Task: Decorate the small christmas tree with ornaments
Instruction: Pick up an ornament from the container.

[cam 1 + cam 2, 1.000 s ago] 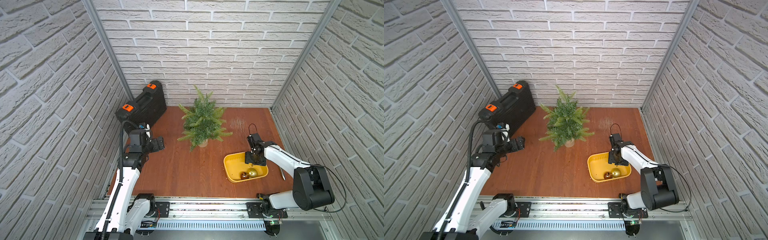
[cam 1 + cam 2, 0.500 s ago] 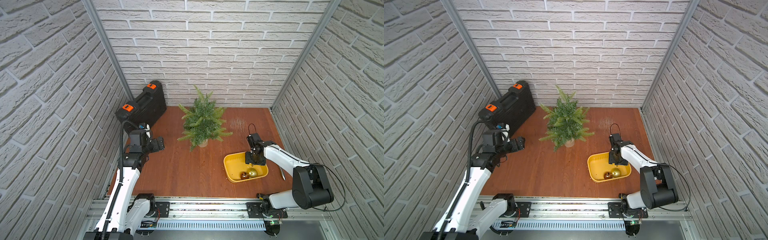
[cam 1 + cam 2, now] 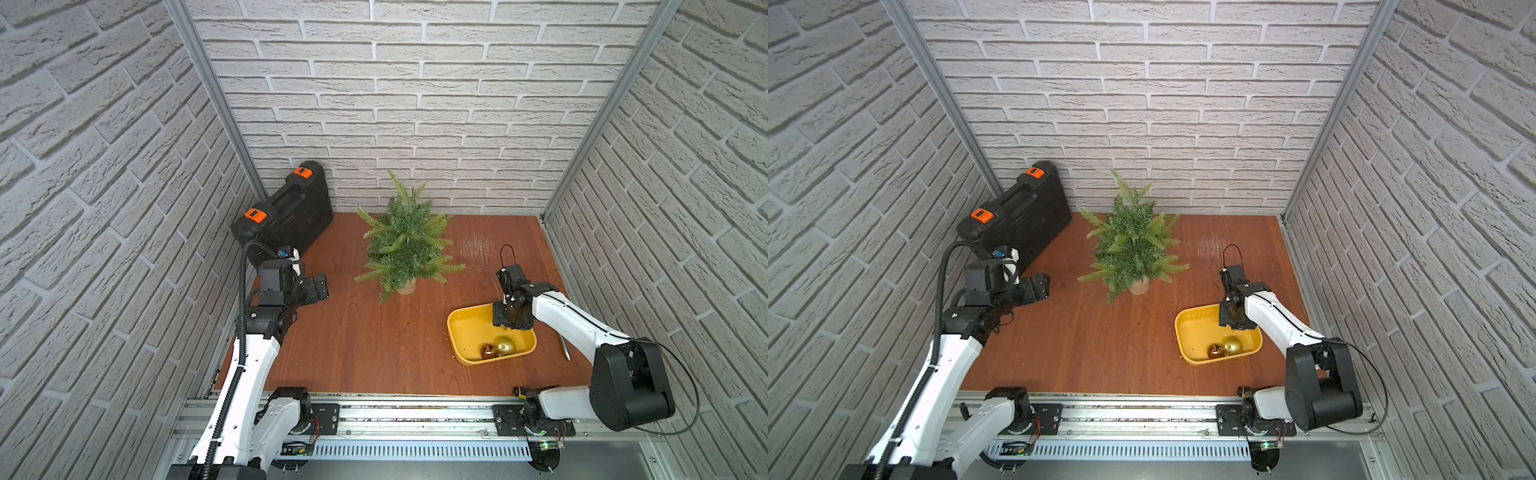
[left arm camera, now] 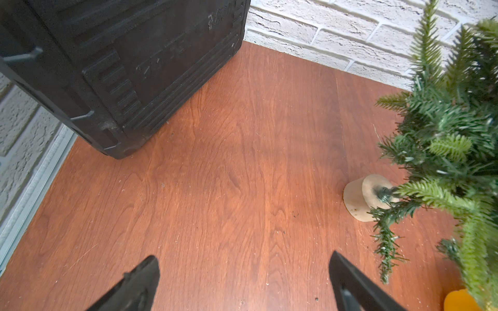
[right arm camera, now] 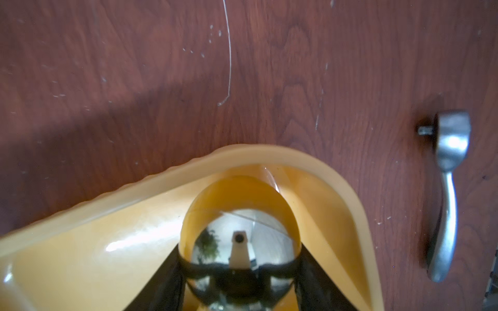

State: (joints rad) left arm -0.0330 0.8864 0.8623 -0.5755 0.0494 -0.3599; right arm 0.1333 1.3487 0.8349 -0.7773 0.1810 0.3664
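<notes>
right gripper (image 5: pixel 239 253): fingers pressed against both sides of a gold bauble (image 5: pixel 239 212), down in a corner of the yellow tray (image 5: pixel 269 152) (looks like a grip to me, just a shallow one)
left gripper (image 4: pixel 242 265): spread wide, nothing in it, hanging over bare table (image 4: pixel 242 161) near the black case (image 4: pixel 121 67)
small christmas tree (image 3: pixel 405 245): upright at the back middle, no ornaments on it yet, well apart from the tray
spares: second gold bauble (image 3: pixel 505 345) and bronze bauble (image 3: pixel 488 351), touching, at the tray's near end
worry 1: slick round ball, narrow fingers, so it could squirt out on the lift and roll off
worry 2: it's tucked by the tray wall, so a fingertip might snag the rim and drag the tray
worry 3: can't see its cap, so hooking a branch is guesswork, and a hard shove could tip that light-looking pot (image 4: pixel 355 199)
</notes>
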